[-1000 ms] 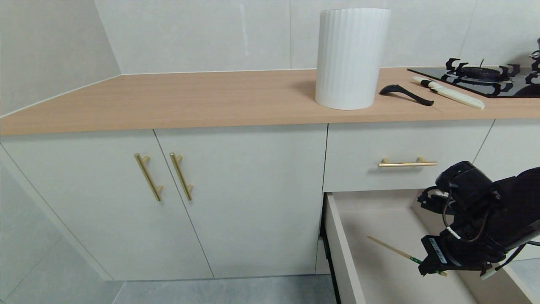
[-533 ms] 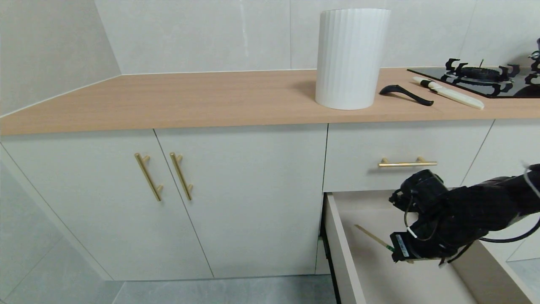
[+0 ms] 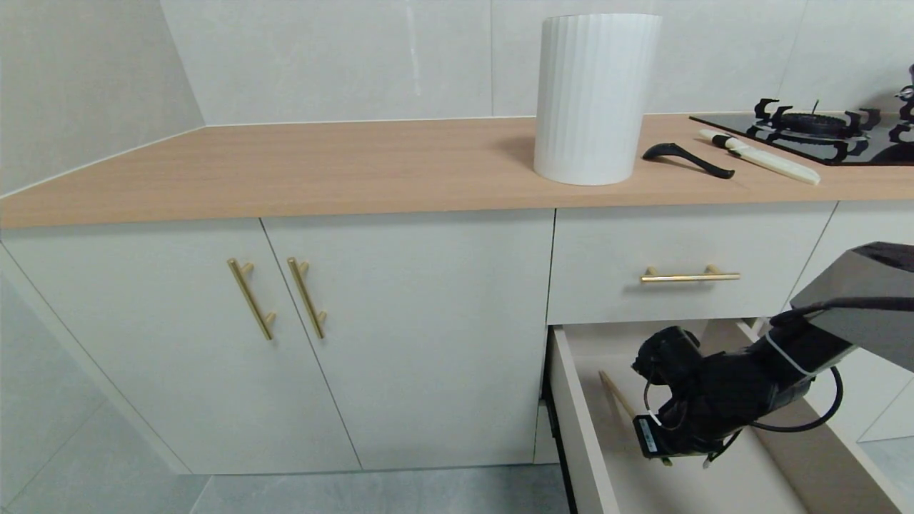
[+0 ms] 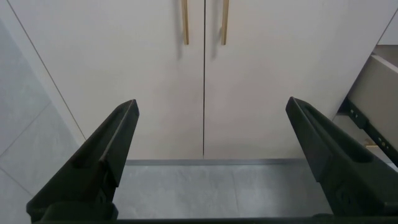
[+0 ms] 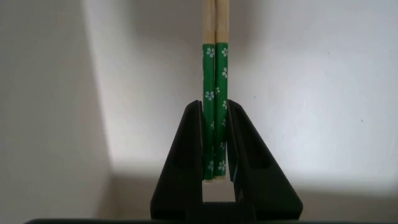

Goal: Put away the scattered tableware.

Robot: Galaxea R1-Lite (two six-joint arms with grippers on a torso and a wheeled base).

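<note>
Chopsticks (image 5: 215, 74), a wooden pair with green flowered bands at the gripped end, are clamped side by side between the two fingers of the right gripper (image 5: 215, 118). The jaws are clenched on the green section, and the bare wooden lengths project forward past the fingertips.

In the head view the right gripper (image 3: 653, 439) sits inside the open lower drawer (image 3: 575, 400), near that drawer's left wall. The chopsticks (image 3: 615, 395) slant from the gripper toward the drawer's back left corner. Whether their tips touch the drawer floor cannot be told.

The left gripper (image 4: 211, 106) is released, its fingers spread wide with nothing between them. It faces the pair of cabinet doors (image 4: 205, 74) with brass bar handles, above a grey tiled floor (image 4: 186, 193).

Above the open drawer is a closed drawer front (image 3: 685, 243) with a horizontal brass handle. The wooden countertop (image 3: 321, 171) carries a tall white ribbed container (image 3: 593, 100), standing upright. Just to the right of it lies a black spoon (image 3: 685, 158), and beside that a knife (image 3: 764, 160) with a pale blade, lying apart from the spoon. A black gas hob (image 3: 814, 125) is set into the counter at the far right, close behind the knife.
</note>
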